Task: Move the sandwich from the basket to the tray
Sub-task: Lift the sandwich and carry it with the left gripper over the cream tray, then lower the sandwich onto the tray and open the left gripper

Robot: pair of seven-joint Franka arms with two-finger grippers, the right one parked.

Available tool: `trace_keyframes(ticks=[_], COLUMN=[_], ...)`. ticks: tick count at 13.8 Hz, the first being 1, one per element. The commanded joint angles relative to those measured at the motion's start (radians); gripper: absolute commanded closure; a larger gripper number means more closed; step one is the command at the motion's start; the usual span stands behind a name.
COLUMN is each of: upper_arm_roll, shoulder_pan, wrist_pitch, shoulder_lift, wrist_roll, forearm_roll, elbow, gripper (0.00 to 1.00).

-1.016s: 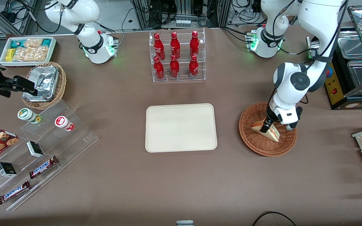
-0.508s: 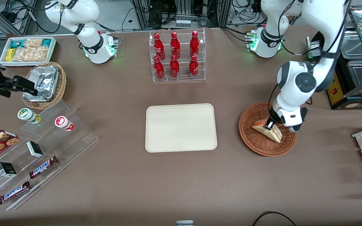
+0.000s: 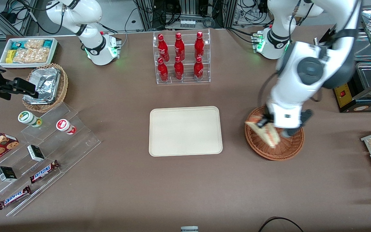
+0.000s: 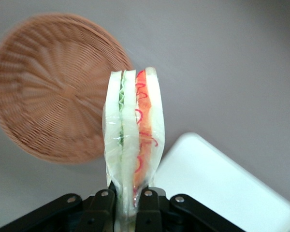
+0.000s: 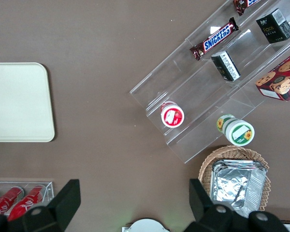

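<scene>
My left gripper is shut on the sandwich, a wrapped wedge of white bread with red and green filling. It holds the sandwich in the air above the rim of the round orange-brown wicker basket, on the side nearest the tray. In the left wrist view the sandwich stands up from between the black fingers, with the basket bare below it and a corner of the tray beside it. The cream tray lies flat in the table's middle, with nothing on it.
A clear rack of red bottles stands farther from the front camera than the tray. Foil trays in a lighter wicker basket, a white snack bin and clear shelves with snacks lie toward the parked arm's end. Metal trays stand beside the working arm.
My gripper has lifted the sandwich up out of the basket and carried it toward the tray. The basket is now bare.
</scene>
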Motion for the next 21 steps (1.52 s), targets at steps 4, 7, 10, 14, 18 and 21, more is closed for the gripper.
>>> trace_keyframes(ticks=[4, 7, 10, 14, 18, 21], upper_arm_roll=[0.01, -0.017, -0.027, -0.069, -0.082, -0.082], shoulder_pan=[-0.197, -0.243, -0.277, -0.279, -0.328, -0.336], wrist_pitch=[-0.034, -0.025, -0.008, 0.099, 0.191, 0.222], shoulder_lift=[0.249, 0.335, 0.403, 0.459, 0.535, 0.574], wrist_roll=[0.07, 0.077, 0.216, 0.276, 0.278, 0.27], forearm_roll=[0.008, 0.007, 0.001, 0.002, 0.019, 0.037], elbow=[0.279, 0.337, 0.36, 0.353, 0.353, 0.353], gripper=[1.0, 1.0, 1.0, 1.0, 1.0, 1.0])
